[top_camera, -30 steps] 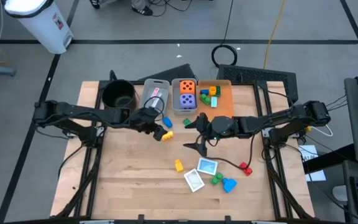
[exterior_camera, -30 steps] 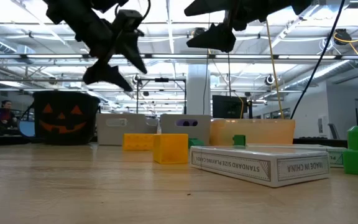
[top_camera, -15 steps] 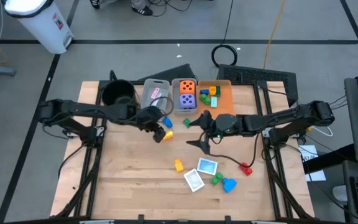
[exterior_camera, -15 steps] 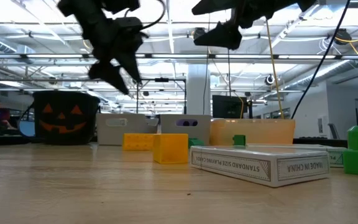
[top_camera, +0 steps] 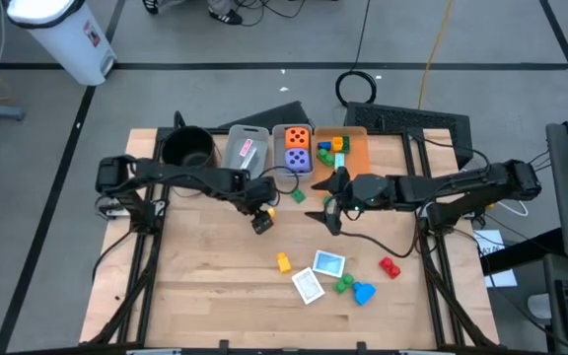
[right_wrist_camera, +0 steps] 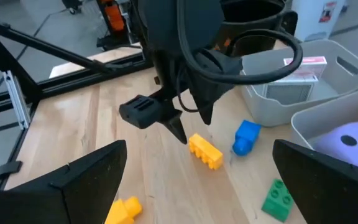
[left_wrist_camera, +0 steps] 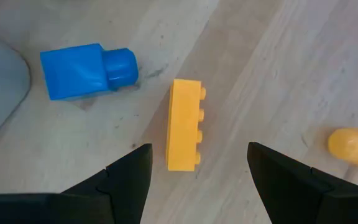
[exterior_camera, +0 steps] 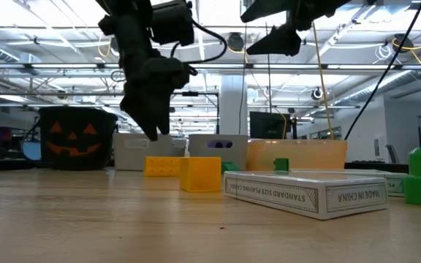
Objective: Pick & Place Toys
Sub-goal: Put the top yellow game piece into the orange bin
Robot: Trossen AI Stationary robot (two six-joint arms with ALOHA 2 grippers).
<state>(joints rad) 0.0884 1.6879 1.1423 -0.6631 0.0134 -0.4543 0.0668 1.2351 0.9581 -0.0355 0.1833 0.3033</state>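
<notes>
Hovering with fingers apart, the left pincer (left_wrist_camera: pixel 194 177) straddles a yellow block (left_wrist_camera: pixel 184 133) on the tabletop (left_wrist_camera: pixel 278 74); the right pincer (right_wrist_camera: pixel 197 180) gapes nearby.

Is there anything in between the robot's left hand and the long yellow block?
No, nothing. In the left wrist view, the left hand hangs open right over the yellow block, with a blue block lying on the table beside it.

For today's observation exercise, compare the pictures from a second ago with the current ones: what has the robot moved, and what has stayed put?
The left gripper has swung over and come down toward the yellow brick, its jaws open on either side of it, not yet touching. The right gripper has drawn back toward the bins and holds nothing. The yellow brick, the blue block, the cards and the bins' contents have not moved.
</notes>
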